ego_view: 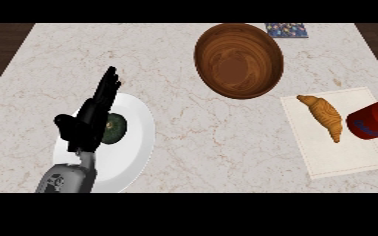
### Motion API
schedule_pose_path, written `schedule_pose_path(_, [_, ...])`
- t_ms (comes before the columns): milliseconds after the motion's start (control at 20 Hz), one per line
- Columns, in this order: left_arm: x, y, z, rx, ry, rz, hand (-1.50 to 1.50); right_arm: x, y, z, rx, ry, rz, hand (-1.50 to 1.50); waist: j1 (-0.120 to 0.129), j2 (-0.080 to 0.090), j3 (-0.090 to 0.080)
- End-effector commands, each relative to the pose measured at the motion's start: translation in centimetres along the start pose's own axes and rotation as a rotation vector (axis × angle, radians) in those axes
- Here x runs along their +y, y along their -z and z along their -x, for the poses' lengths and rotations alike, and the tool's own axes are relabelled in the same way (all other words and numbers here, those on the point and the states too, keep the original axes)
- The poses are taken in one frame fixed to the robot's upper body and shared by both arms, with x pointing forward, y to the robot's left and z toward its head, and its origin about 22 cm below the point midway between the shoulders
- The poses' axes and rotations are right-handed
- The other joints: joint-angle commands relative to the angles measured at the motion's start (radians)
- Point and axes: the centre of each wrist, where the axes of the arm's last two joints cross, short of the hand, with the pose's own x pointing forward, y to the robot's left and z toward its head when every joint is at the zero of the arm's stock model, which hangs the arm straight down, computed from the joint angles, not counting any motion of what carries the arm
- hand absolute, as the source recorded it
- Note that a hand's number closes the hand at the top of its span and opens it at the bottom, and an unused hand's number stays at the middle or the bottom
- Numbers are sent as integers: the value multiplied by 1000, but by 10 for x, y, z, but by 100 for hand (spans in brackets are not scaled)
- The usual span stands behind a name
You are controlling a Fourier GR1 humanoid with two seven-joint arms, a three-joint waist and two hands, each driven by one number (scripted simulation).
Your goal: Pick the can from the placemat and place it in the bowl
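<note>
A red can [363, 121] with a blue label lies at the right edge of the view, partly cut off, on the white placemat [336, 152]. A brown croissant [323, 115] lies on the placemat just left of the can. The large wooden bowl [238, 60] stands at the back centre, left of the placemat and apart from it. My left hand [88, 119] hangs over a white plate at the left, fingers straight and pointing away from me, holding nothing. My right hand does not show.
A white plate [136, 145] at the left carries a dark green round fruit [114, 128], partly hidden by my left hand. A small patterned blue item [286, 30] lies at the counter's far edge. Dark floor shows past the counter's back corners.
</note>
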Motion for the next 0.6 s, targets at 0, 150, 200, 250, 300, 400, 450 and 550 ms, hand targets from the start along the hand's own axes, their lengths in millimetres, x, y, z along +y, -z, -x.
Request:
schedule_pose_path(0, [-19,-3,-10,-1,-5,-3,0,17,11,7,-55,65,-76,-150,0,-1,0])
schedule_pose_path(150, [0,-12,13,4,-7,16,0,5,11,3,-37,87,-61,-150,2,0,0])
schedule_pose_path(200, [3,-2,-10,0,4,27,0,23,9,22,-38,101,-70,-150,2,0,0])
schedule_pose_path(250, [-9,8,8,3,-3,7,0,33,11,33,-35,94,-73,-150,0,2,0])
schedule_pose_path(300, [5,-12,6,-1,14,-5,0,15,0,29,-24,100,-69,-150,4,1,0])
schedule_pose_path(400, [-16,-9,1,-7,11,-6,0,31,20,32,-31,84,-70,-150,7,1,1])
schedule_pose_path(450, [-4,0,-9,-11,-8,13,0,24,15,26,-37,90,-70,-150,1,0,0])
schedule_pose_path(550, [-1,3,24,9,-2,4,0,37,19,31,-26,75,-62,-150,-3,1,0])
